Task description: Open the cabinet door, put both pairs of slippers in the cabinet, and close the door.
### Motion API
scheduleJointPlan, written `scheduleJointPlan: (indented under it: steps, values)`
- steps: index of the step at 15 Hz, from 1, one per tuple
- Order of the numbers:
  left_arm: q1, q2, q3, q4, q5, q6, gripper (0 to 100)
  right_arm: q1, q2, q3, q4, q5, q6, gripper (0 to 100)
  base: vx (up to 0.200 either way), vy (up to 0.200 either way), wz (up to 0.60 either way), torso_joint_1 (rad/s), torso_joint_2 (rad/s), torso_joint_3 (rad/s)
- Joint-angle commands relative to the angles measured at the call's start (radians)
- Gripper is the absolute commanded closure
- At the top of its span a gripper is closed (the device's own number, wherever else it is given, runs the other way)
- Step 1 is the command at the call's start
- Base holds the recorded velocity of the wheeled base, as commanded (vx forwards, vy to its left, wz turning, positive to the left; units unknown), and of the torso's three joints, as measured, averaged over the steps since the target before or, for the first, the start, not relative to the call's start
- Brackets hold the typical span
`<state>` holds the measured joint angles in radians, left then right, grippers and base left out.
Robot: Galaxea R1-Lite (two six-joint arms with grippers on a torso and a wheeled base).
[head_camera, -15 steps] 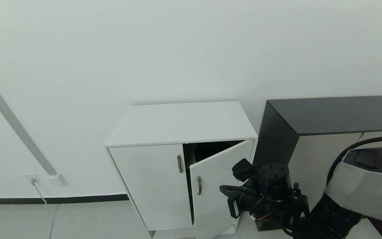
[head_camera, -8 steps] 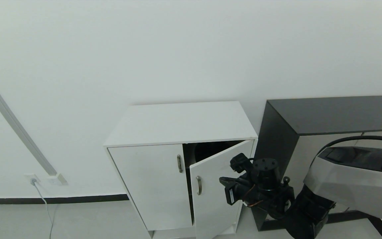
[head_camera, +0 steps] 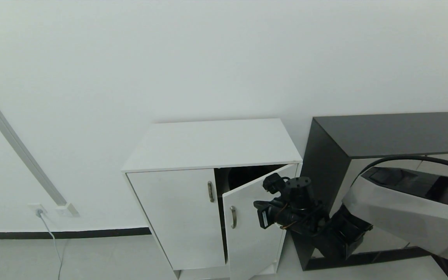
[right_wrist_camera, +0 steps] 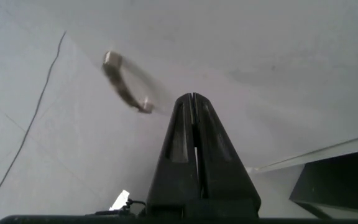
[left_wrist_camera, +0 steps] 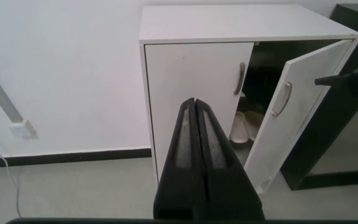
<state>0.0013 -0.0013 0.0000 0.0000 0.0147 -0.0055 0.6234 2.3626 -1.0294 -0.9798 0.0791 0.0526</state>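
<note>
If you count the furniture in the head view, what stands there?

— Two pieces. One white rectangular wooden cabinet (head_camera: 212, 144) sits at the lower centre against a white wall. One black low sideboard (head_camera: 387, 132) stands just beside it, at the right of the frame.

How many doors and handles has the white one?

— Two doors, each with one short curved metal handle. The left door (head_camera: 177, 217) is flush and closed, and its handle (head_camera: 210, 191) sits near the middle seam. The right door (head_camera: 251, 233) stands ajar and swings out toward the viewer. The right handle (head_camera: 233, 217) is near its free edge.

Where are the slippers?

— Two pale flat slippers (left_wrist_camera: 244, 126) lie side by side on a shelf inside the cabinet. They show through the gap in the left wrist view. The rest of the inside is too dark to tell.

And the arms?

— The right arm comes in from the lower right of the head view. It reaches across to the outer face of the open door. The right gripper (right_wrist_camera: 193, 102) has its two black fingers pressed together, holding nothing. Its tips are close to the door face, near the handle. The left gripper (left_wrist_camera: 195, 106) also has its two fingers pressed together, holding nothing. It points at the closed left door from well apart.

Anything else?

— One grey cable duct (head_camera: 14, 144) slants down the wall at the left. One wall socket (head_camera: 37, 210) with one white cord (head_camera: 55, 241) sits at the lower left.
</note>
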Motion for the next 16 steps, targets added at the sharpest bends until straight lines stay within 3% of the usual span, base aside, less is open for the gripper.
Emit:
scheduleJointPlan:
  steps: [1, 16]
  values:
    - [0.0, 0.001, 0.0, 0.0, 0.001, -0.001, 100, -0.01, 0.046, -0.067, 0.024, 0.001, 0.0, 100, 0.0, 0.0, 0.0, 0.0, 0.0, 0.0]
    - [0.0, 0.001, 0.0, 0.0, 0.001, -0.001, 100, -0.091, 0.135, -0.313, 0.202, 0.001, -0.002, 100, 0.0, 0.0, 0.0, 0.0, 0.0, 0.0]
